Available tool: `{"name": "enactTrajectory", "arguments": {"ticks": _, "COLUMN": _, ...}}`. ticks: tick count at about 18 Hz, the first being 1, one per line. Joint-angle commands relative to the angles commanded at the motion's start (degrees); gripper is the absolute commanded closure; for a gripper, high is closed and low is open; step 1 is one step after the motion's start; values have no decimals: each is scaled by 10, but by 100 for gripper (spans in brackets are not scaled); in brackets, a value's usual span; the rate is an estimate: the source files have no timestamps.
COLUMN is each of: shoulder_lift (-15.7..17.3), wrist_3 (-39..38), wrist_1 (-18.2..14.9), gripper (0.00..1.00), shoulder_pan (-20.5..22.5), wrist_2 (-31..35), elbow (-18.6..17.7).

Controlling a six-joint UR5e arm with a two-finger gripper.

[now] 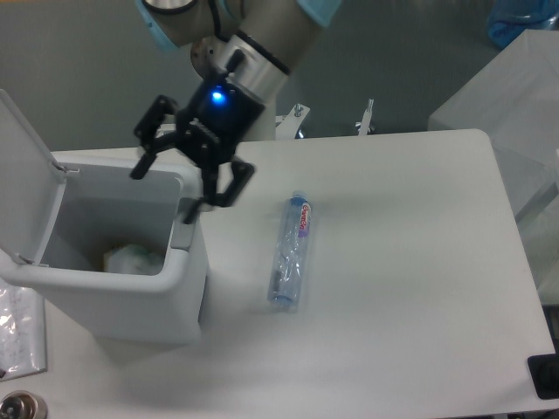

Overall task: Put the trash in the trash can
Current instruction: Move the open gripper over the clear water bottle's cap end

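The slim clear plastic bottle [291, 253] with a red-pink label lies on its side on the white table, right of the trash can. The trash can [113, 272] is a boxy white bin at the left with its flip lid [22, 166] standing open and a grey panel [184, 231] on its right rim. A crumpled pale wrapper [131, 259] lies inside the bin. My gripper [176, 188] is open and empty, hovering over the bin's right rim, up and left of the bottle.
A clear printed plastic sheet [17, 336] and a round metal part [17, 407] sit at the lower left beside the bin. Metal clamps [367, 118] stand at the table's far edge. A grey-white covered block [511, 105] stands at the right.
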Motion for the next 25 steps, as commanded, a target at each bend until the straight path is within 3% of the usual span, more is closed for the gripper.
{"name": "enactTrajectory", "arguments": {"ticks": 2, "shoulder_lift": -7, "wrist_3": 0, "wrist_1": -2, "gripper": 0, "shoulder_pan": 18, "wrist_2": 5, "elbow": 1}}
{"name": "enactTrajectory", "arguments": {"ticks": 5, "shoulder_lift": -44, "wrist_3": 1, "wrist_1": 0, "gripper": 0, "shoulder_pan": 44, "wrist_2": 16, "elbow": 2}}
{"name": "enactTrajectory", "arguments": {"ticks": 10, "shoulder_lift": -98, "wrist_3": 5, "wrist_1": 2, "gripper": 0, "shoulder_pan": 49, "wrist_2": 111, "elbow": 5}}
{"name": "enactTrajectory", "arguments": {"ticks": 25, "shoulder_lift": -177, "wrist_3": 1, "wrist_1": -19, "gripper": 0, "shoulder_pan": -24, "wrist_2": 306, "elbow": -21}}
